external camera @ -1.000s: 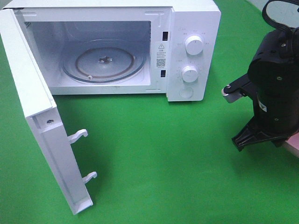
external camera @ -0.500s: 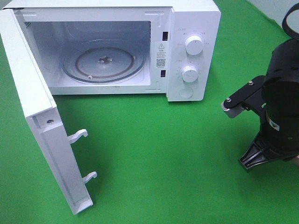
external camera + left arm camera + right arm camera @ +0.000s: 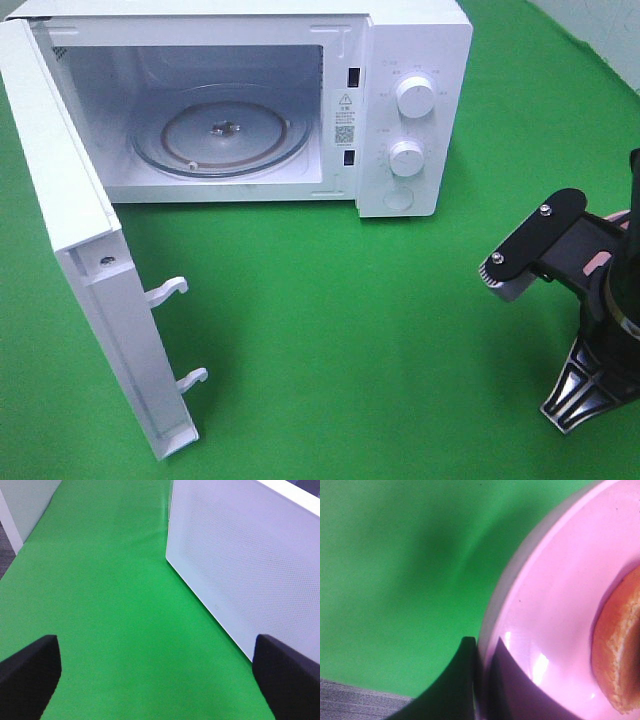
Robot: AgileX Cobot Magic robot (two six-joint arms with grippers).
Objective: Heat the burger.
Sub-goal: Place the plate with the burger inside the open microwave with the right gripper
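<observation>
My right hand [image 3: 481, 645] is pinched shut on the rim of the pink plate [image 3: 555, 580] carrying the burger [image 3: 620, 650]; my left hand [image 3: 157, 672] gapes wide, empty.

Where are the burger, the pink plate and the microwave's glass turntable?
burger [image 3: 620, 650], right wrist view, on the browned bun edge.
pink plate [image 3: 555, 595], right wrist view, on its bare inner surface.
glass turntable [image 3: 180, 145], exterior high view, on bare glass left of the hub.

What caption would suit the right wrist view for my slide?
Right gripper clamps the rim of a pink plate carrying the burger, green cloth behind.
</observation>
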